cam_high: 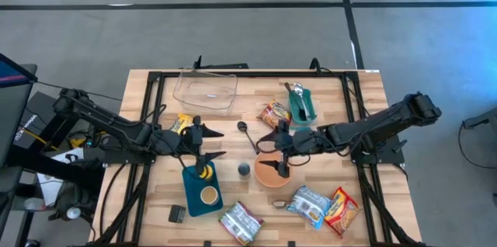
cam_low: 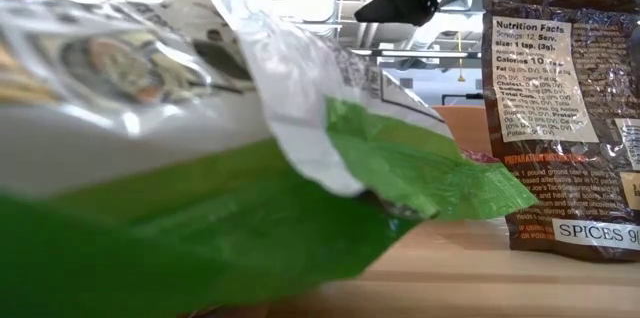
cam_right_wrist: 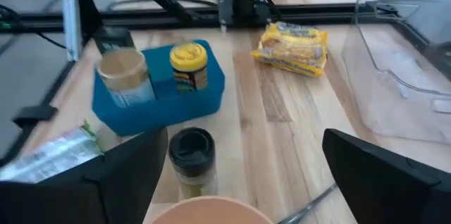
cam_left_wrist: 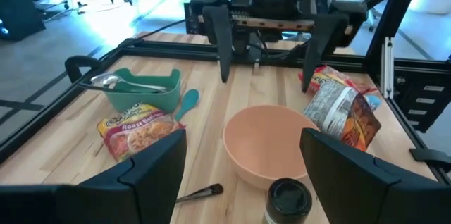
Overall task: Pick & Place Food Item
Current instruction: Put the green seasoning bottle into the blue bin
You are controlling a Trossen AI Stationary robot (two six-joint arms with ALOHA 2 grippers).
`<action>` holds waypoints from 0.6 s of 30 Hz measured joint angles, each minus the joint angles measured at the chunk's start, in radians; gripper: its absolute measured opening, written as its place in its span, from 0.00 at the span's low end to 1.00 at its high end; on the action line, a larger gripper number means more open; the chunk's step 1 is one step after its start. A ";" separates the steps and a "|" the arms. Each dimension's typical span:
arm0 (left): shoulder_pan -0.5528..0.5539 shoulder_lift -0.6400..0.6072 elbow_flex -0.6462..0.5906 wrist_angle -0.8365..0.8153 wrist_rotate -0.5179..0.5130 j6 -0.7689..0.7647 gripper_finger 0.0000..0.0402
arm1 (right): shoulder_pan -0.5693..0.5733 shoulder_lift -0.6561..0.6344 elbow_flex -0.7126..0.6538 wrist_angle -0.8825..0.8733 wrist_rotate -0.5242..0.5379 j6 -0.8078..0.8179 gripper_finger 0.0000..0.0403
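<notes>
Your left gripper (cam_high: pixel 211 143) hangs partly open, empty, above the blue tray (cam_high: pixel 199 193) at table centre-left. Your right gripper (cam_high: pixel 273 150) is spread fully, empty, over the orange bowl (cam_high: pixel 272 171). Yellow noodle packet (cam_high: pixel 181 123) lies at 11 o'clock from the left gripper.

Bright, even overhead light, soft shadows on the tabletop (cam_high: pixel 326 115). Down low, a green-and-white packet (cam_low: pixel 200 158) looms blurred against the lens; ceiling lights glare.
</notes>
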 joint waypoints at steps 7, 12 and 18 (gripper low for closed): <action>0.000 0.000 0.000 0.001 0.000 0.000 0.68 | 0.037 0.016 -0.001 -0.008 0.030 0.032 0.92; 0.000 0.000 0.000 0.000 0.001 0.000 0.68 | 0.052 0.041 0.021 0.003 0.029 0.030 0.92; 0.000 0.000 0.000 -0.010 0.002 0.003 0.68 | 0.049 0.114 0.071 -0.011 0.030 0.011 0.92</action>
